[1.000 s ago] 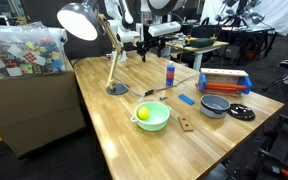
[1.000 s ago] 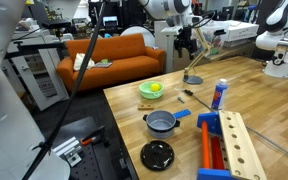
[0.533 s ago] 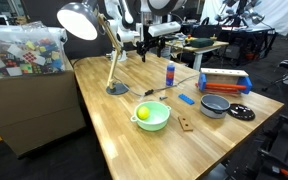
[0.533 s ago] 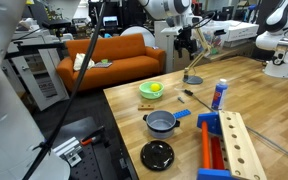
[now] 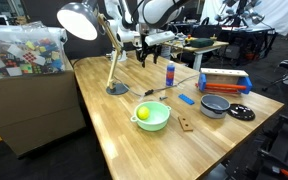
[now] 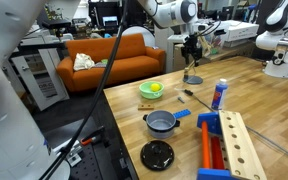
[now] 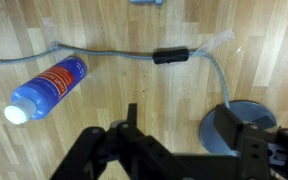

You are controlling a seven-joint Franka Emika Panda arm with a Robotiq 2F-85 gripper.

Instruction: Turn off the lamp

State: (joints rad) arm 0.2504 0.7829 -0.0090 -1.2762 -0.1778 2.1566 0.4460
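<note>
The lamp has a silvery dome shade (image 5: 79, 20), a slanted wooden arm (image 5: 112, 55) and a round dark base (image 5: 117, 89) on the wooden table; the shade's inside looks bright. Its base also shows in an exterior view (image 6: 193, 79) and in the wrist view (image 7: 239, 130). A grey cable with a black inline switch (image 7: 174, 56) runs from the base across the table. My gripper (image 5: 144, 55) hangs open and empty above the table next to the lamp base (image 6: 192, 55). In the wrist view (image 7: 181, 125) its right finger (image 7: 229, 125) overlaps the base.
A blue bottle (image 5: 170, 72) stands near the cable (image 7: 49, 88). A green bowl with a yellow ball (image 5: 152, 115), a grey pot (image 5: 215, 105), a black lid (image 5: 241, 112) and a red-and-blue wooden rack (image 5: 224, 82) are on the table. A box of clutter (image 5: 24, 50) stands beside it.
The arm has swung and the gripper has shifted closer to the lamp base and a little lower. The lamp and other objects have not moved.
</note>
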